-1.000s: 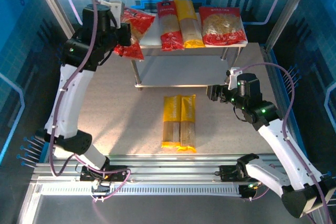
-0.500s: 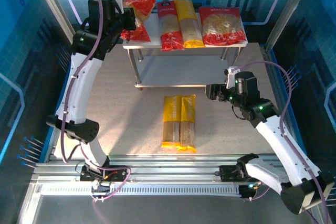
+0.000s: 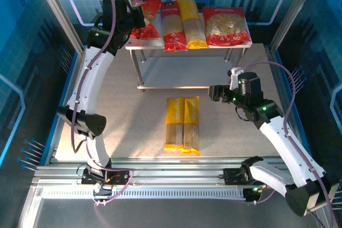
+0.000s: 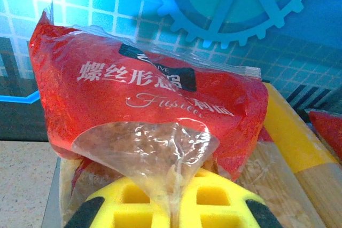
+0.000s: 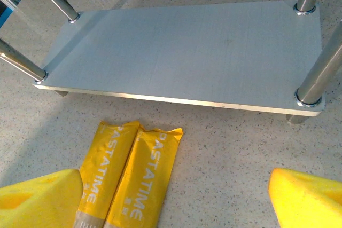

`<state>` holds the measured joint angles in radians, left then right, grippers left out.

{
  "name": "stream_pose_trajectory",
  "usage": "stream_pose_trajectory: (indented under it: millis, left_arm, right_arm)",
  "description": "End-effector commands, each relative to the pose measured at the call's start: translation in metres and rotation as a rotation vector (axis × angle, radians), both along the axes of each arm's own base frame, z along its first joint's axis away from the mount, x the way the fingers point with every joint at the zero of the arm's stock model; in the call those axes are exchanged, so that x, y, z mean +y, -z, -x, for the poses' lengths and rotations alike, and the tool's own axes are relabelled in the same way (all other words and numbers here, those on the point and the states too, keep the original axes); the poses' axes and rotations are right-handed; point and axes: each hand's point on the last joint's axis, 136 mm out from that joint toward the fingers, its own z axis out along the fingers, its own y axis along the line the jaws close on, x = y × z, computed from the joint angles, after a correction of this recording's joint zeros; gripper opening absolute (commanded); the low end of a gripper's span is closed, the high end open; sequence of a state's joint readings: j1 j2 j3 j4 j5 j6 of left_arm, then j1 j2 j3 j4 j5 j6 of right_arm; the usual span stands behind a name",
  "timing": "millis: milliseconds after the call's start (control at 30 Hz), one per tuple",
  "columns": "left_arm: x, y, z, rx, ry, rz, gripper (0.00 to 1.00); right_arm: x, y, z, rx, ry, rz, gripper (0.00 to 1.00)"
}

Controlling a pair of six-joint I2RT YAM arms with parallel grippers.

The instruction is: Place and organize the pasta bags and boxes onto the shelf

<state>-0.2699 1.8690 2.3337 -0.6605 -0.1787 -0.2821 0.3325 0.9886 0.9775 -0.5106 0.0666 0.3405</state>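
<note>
Pasta bag [image 4: 149, 100] pinched between left fingers [image 4: 128, 200]; right fingers [image 5: 43, 198] wide apart, empty.

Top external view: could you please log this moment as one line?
left pincer: shut on red bag at shelf top | right pincer: open, empty | two yellow packs: on table

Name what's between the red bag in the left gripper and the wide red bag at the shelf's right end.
A narrow red pack and a yellow spaghetti pack, side by side on the top board, seen in the top external view.
</note>
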Motion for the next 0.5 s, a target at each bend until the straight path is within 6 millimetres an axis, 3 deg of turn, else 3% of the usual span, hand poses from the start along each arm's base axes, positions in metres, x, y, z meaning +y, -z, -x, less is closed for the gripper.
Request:
stream_pose_trajectory:
  millis: [0, 400, 467]
  left_arm:
    - [0.006, -0.066, 0.004, -0.212, -0.016, 0.085, 0.0]
    - [-0.004, -0.018, -0.013, -0.098, -0.003, 0.124, 0.0]
    - [-0.006, -0.011, -0.016, -0.081, 0.002, 0.127, 0.07]
  right_arm:
    - [-0.002, -0.015, -0.006, -0.04, 0.006, -0.012, 0.91]
    - [-0.003, -0.012, -0.005, -0.038, 0.01, -0.008, 0.91]
    - [-0.003, -0.013, -0.004, -0.04, 0.011, -0.009, 0.91]
